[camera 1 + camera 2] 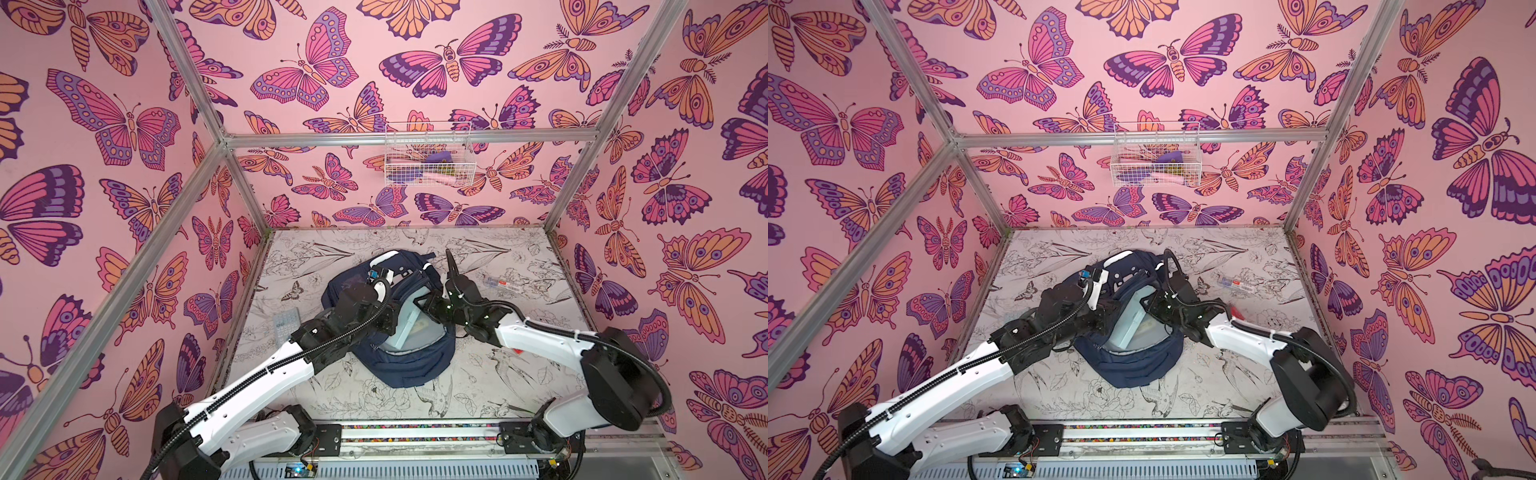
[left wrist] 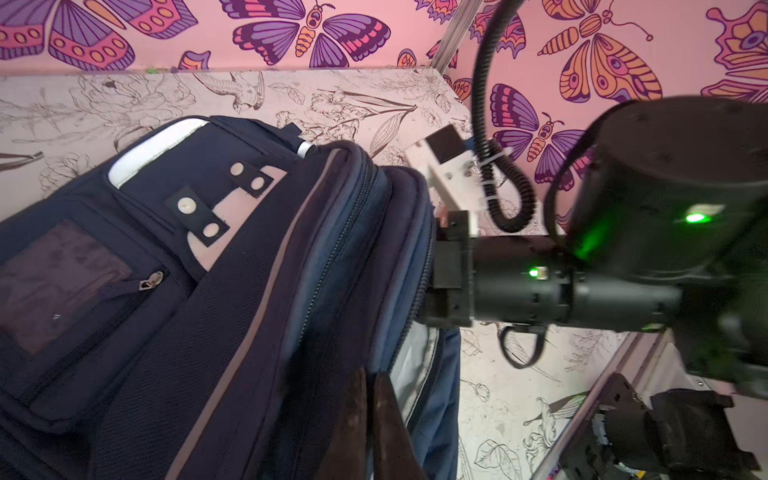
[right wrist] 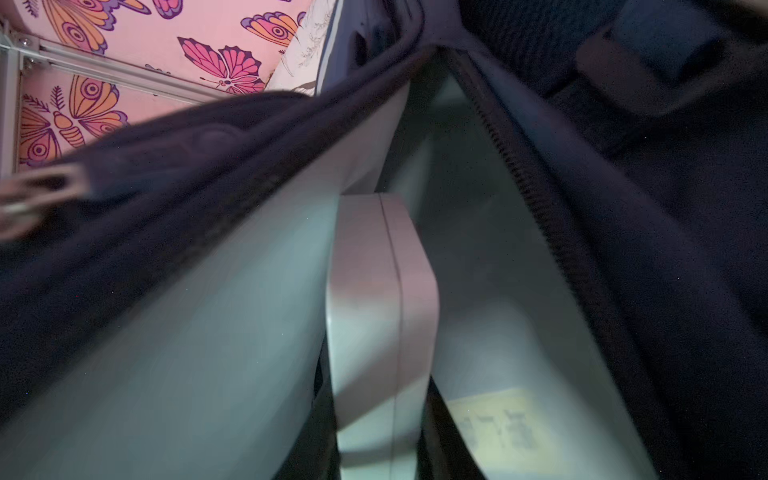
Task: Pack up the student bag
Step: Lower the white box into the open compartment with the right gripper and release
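Butterfly walls point(image 1: 62, 208), floral tabletop point(image 1: 478, 374) under student bag point(image 1: 405, 365)

The whole counter point(image 1: 478, 374) is overlooked from high at the front in both top views. The student bag point(image 2: 208, 332) is shared at close range by both wrist views.
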Motion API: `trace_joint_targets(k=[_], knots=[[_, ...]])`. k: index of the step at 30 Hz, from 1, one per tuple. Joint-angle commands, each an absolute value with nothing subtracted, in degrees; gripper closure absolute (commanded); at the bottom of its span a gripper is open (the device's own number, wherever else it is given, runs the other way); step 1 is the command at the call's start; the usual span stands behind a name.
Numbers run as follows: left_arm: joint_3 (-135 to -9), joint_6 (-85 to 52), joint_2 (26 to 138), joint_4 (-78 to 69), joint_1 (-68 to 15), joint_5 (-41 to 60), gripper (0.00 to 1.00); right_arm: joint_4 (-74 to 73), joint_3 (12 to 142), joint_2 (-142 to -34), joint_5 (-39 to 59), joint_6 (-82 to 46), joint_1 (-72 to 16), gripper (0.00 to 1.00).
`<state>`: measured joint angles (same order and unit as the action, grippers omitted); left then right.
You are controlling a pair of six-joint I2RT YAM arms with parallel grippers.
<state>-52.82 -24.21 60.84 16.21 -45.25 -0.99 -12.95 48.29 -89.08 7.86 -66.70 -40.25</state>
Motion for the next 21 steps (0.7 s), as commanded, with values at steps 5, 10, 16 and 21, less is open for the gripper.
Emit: trace_joint_targets(k=[5,10,16,21], knots=[[-52.14,-26.98,60.38,9.27,-44.4,3.31,1.0,-23.4,52.15,-98.68,8.4,-74.74,-41.21,0.74],[-50.85,-28.49,60.38,10.65,-42.79,3.04,1.0,-21.35,49.0,-96.64,6.78,-74.26,-40.93,0.39],[-49.01,-31.08,60.2,12.69,-39.91,5.27,1.0,-7.08,45.63,-83.42,2.52,-68.46,-38.58,0.28],[-48.88,-32.29,60.9,15.83,-39.31,4.41,0.84,8.88,43.15,-69.53,-3.3,-62.38,-37.13,0.28]])
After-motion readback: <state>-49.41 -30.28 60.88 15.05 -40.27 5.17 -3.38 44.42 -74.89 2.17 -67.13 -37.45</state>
